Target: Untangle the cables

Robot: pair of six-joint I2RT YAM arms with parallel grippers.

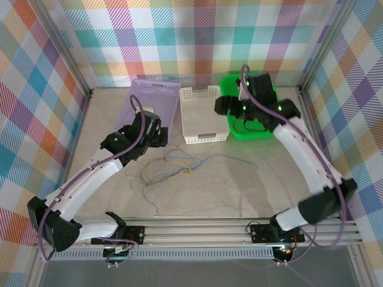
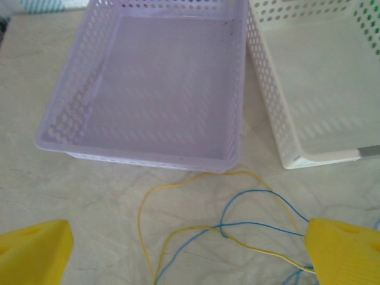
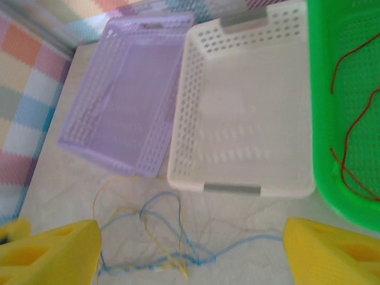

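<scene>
The cables lie as a loose tangle of thin blue and yellow wires on the table in front of the baskets. In the left wrist view a yellow loop and blue strands cross between my left gripper's fingers, just before the purple basket. My left gripper is open and holds nothing. My right gripper hangs open and high by the green basket. Far below it lies the blue and yellow tangle. A red wire lies curled inside the green basket.
Three baskets stand in a row at the back: purple, white and green. The white basket holds nothing. Checked walls and a metal frame enclose the table, and a rail runs along the near edge.
</scene>
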